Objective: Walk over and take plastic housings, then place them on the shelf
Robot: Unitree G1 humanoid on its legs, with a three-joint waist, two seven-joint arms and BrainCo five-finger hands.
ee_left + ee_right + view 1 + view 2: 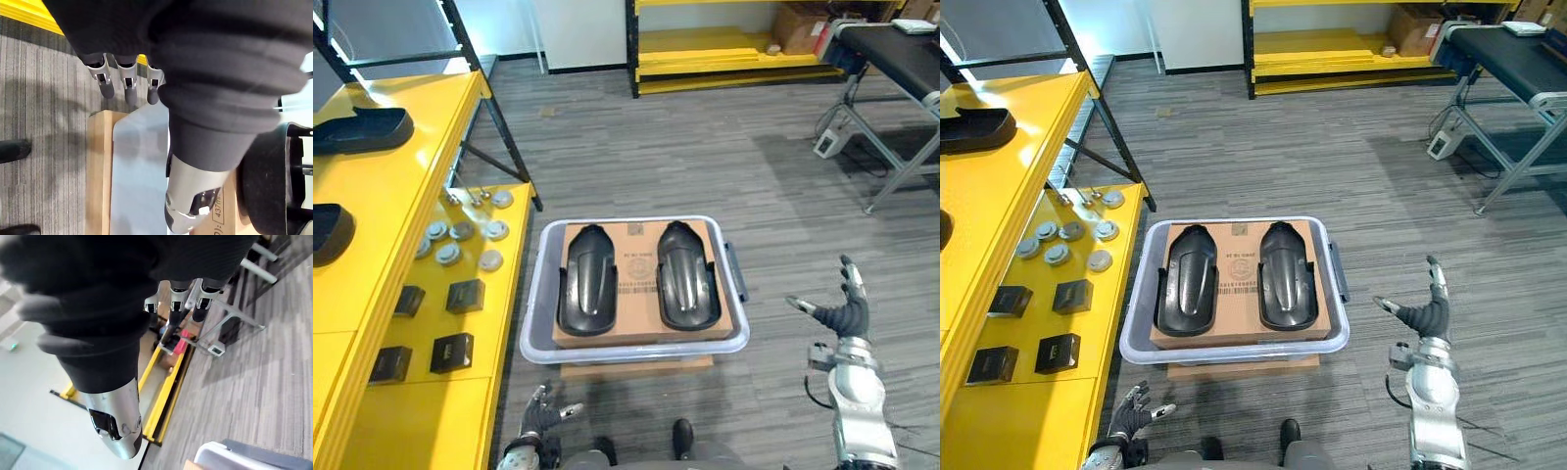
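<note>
Left hand at translucent grey plastic bin's near corner, right hand beside it: both were released, empty. Smooth black plastic housings inside could slip from a pinch.

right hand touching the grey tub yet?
Apart. The left eye view shows the right hand, fingers spread, over the carpet to one side of the tub, with a bare strip of it between them.

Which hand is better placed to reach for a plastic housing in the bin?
Probably the right hand: open, raised beside the bin, level with the right housing. The left hand hangs low at its near corner.
</note>
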